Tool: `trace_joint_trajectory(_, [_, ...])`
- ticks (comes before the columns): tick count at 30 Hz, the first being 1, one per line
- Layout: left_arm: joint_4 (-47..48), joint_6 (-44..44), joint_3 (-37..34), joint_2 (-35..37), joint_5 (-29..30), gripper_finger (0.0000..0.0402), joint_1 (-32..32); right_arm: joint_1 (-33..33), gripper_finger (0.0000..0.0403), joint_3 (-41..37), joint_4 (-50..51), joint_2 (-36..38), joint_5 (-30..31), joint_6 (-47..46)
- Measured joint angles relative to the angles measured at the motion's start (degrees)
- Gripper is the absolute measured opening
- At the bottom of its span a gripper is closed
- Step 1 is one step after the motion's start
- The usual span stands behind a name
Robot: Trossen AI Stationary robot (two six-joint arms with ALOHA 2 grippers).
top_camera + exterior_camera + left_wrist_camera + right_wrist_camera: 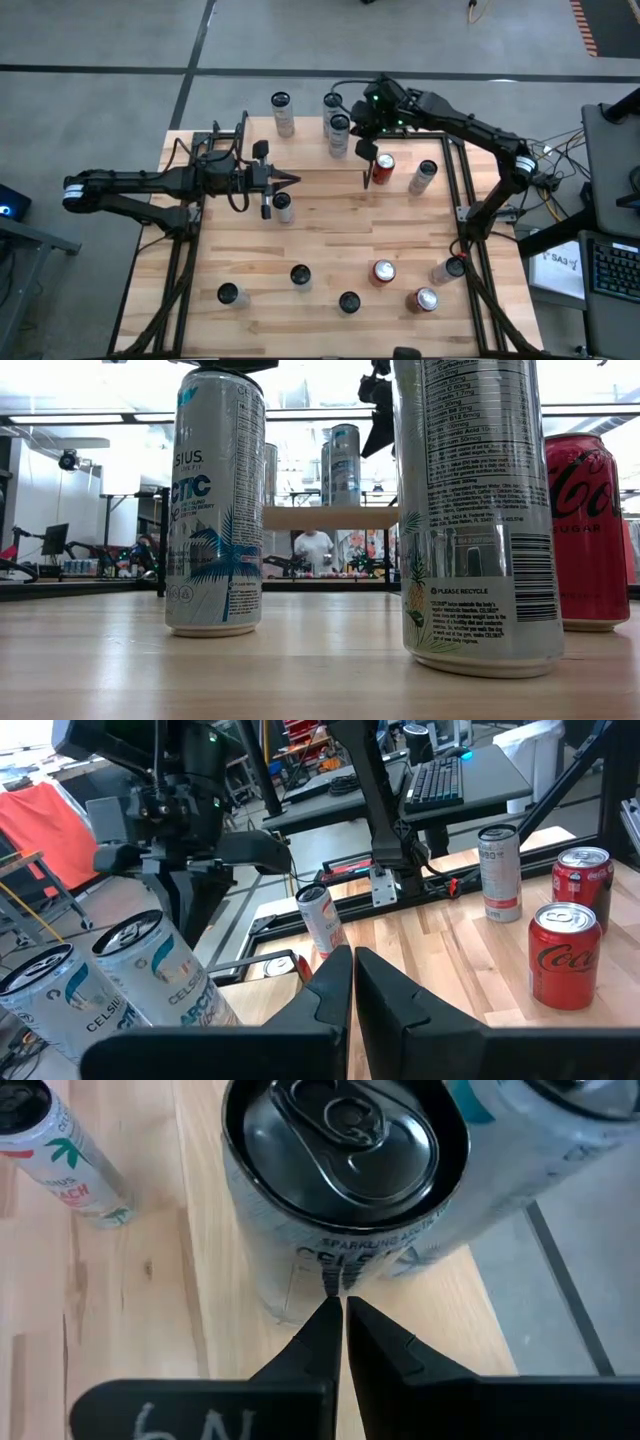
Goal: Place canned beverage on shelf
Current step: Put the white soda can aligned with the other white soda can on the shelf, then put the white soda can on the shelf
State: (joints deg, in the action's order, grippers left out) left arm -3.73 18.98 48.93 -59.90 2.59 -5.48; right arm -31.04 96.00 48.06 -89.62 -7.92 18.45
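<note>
dark arms (140,185), black cables, white handwritten marking

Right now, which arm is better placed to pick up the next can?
Probably the right: its shut hand hangs just beside a silver can on the shelf. The left hand, also shut, points past its nearest silver can.

Grey concrete floor (100,40) surrounds the table; a keyboard desk (612,250) stands beside.
</note>
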Motion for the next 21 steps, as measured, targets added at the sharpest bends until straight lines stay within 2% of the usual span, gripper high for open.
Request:
trace_joint_trajectory(12, [-0.1, 0.0, 0.0, 0.0, 0.0, 0.0, 0.0, 0.4, 0.0013, -0.4, -5.3, -0.4, 0.0, -0.8])
trace_joint_trajectory(21, [0.8, -2.0, 0.0, 0.0, 0.0, 0.0, 0.0, 0.6, 0.0013, 0.0, -2.1, 2.4, 4.7, -1.8])
